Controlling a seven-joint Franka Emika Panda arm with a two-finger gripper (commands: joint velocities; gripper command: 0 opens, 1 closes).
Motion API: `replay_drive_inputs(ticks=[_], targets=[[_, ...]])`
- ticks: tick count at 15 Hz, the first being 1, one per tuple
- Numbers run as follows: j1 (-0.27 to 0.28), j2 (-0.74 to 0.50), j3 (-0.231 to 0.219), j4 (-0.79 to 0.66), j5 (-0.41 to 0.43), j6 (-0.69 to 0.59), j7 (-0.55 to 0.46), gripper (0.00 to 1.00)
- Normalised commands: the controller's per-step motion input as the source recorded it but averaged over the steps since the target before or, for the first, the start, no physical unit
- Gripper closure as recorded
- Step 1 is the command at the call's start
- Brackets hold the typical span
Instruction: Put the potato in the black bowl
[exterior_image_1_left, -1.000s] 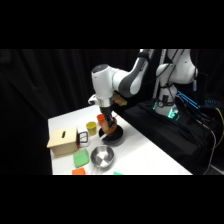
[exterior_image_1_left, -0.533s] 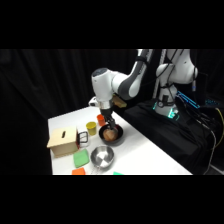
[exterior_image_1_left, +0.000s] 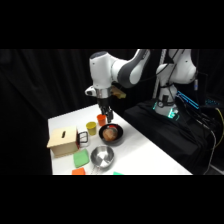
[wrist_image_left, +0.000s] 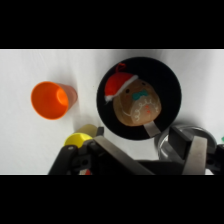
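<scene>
The task appears essentially done. In the wrist view, the roundish tan-brown potato (wrist_image_left: 136, 106), which carries a painted face and a red cap, is seen lying inside the round, glossy black bowl (wrist_image_left: 167, 82) in the upper right of the frame, and nothing is touching it. In the side view the same bowl (exterior_image_1_left: 111, 135) is found near the middle of the picture on the white table (exterior_image_1_left: 145, 155), with the brownish lump (exterior_image_1_left: 111, 133) visible inside its rim.

The white arm's two-finger gripper (exterior_image_1_left: 106, 116) is held above the bowl's upper-left edge in the side view, clear of the contents. In the wrist view its fingers (wrist_image_left: 197, 152) rise from the bottom edge, spread apart and holding nothing. What is left, as a judgement, is at most a withdrawal of the arm from above the bowl; no further handling of the potato seems to be called for.

Other things are left untouched. A small orange cup (wrist_image_left: 52, 100) lies at the left of the wrist view, and a small yellow cup (wrist_image_left: 78, 138) is partly hidden behind the linkage at lower left. In the side view a shiny silver metal bowl (exterior_image_1_left: 102, 157) stands just below the black one, a green flat block (exterior_image_1_left: 81, 159) lies to its left, and a tan wooden box (exterior_image_1_left: 64, 141) stands at the far left of the table.
</scene>
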Motion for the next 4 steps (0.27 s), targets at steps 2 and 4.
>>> replay_drive_inputs(ticks=[2,4], targets=[[0.001,-0.30,0.029,0.14,0.018,-0.40,-0.10,0.00],[0.000,-0.18,0.042,0.18,0.081,-0.34,-0.14,0.00]])
